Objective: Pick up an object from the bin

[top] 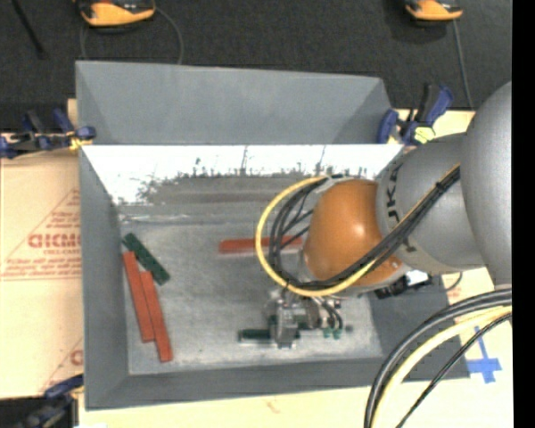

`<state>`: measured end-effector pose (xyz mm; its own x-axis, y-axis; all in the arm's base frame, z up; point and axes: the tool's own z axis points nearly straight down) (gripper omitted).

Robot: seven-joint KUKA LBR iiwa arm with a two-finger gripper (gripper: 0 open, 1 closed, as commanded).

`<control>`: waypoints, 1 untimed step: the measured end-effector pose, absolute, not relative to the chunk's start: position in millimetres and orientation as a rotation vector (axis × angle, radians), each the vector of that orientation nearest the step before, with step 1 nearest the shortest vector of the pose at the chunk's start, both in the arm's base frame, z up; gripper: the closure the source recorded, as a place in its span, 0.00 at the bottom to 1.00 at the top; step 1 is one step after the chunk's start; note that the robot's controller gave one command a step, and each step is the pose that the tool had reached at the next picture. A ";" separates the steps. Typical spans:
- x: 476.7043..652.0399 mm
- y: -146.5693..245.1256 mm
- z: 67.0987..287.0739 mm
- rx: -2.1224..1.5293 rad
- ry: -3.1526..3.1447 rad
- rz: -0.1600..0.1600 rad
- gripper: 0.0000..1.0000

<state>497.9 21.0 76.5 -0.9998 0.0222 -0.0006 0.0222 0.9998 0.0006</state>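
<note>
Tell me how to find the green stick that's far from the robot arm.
Look at the left side of the grey bin. Two orange sticks lie side by side there, and the dark green stick lies slanted at their top end. It is shorter and darker than them; the other green piece lies by the gripper.

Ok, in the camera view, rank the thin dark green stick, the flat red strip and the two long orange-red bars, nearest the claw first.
1. Thin dark green stick: right at the claw.
2. Flat red strip: mid-bin, beyond the claw.
3. Two long orange-red bars: by the view's left wall.
</note>
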 end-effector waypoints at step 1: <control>495.1 15.2 207.0 0.010 3.131 -0.001 1.00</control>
